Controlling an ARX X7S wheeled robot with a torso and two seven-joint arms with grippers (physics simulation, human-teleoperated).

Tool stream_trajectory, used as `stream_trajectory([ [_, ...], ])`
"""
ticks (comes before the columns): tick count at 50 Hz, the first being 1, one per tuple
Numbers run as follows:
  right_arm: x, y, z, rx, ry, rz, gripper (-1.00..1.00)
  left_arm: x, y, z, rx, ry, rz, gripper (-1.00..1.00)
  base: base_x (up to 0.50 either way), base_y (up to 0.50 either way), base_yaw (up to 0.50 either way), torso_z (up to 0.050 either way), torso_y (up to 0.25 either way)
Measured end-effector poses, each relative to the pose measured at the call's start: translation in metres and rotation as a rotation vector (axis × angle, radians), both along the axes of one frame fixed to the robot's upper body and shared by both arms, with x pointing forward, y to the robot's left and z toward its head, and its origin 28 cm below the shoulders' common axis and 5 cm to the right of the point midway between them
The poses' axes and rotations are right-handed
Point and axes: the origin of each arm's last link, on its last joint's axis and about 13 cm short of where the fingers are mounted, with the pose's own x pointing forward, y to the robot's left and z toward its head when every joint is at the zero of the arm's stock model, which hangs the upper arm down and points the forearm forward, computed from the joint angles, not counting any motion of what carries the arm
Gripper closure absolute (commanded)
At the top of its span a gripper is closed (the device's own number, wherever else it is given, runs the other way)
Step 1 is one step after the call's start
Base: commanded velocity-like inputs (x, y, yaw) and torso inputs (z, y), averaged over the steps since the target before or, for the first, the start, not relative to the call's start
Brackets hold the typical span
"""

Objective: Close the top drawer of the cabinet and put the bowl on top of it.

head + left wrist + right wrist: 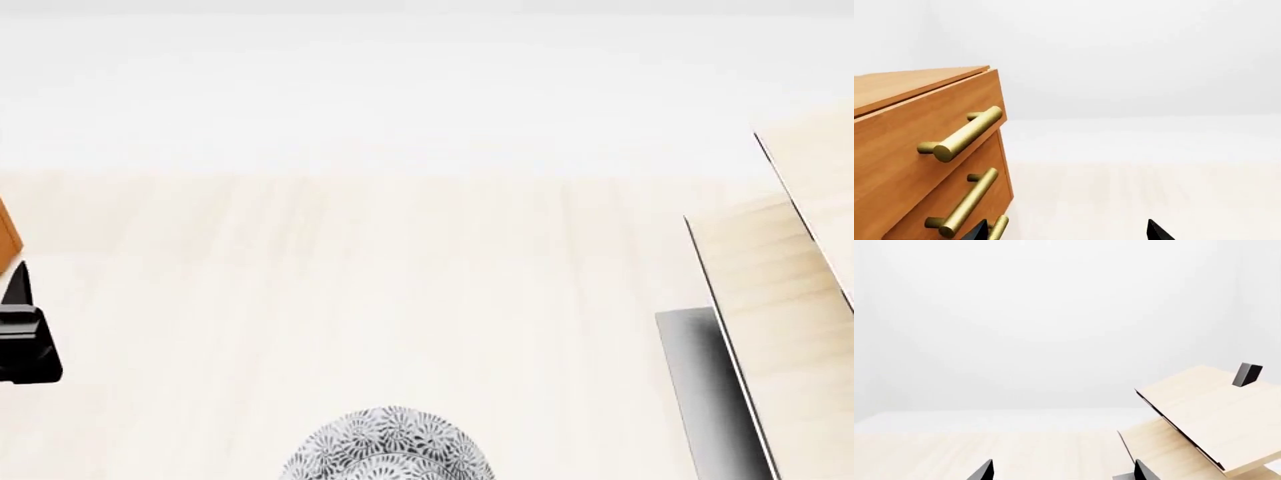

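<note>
Top drawer (921, 130) of cabinet (901, 87) sits just off L gripper (1066, 234), fingers spread wide w/ nothing between, handle (964, 134) lengthwise across the front; bowl (387, 448) on table (400, 280) near centre, roughly between both arms.

1 cabinet (914, 145), 1 bowl (387, 447), 1 rack (1207, 425)

- The round white bowl with fine grey floral pattern (387, 447) is cut off by the head view's lower edge; only its far rim shows.
- The orange-brown wooden cabinet (917, 150) runs off the left wrist picture's edge.
- Only both grippers' black fingertips show.
</note>
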Motion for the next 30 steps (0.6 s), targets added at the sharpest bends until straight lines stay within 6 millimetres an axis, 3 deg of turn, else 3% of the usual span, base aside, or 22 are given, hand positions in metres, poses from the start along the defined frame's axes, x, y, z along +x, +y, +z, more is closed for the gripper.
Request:
stream_trajectory([
  [30,0.000,0.000,0.000,-0.004,0.001,-0.003,-1.00,-0.007,0.015,-0.004,-0.003,0.015,0.045,-1.00,0.00,0.00,0.00,0.000,0.000],
])
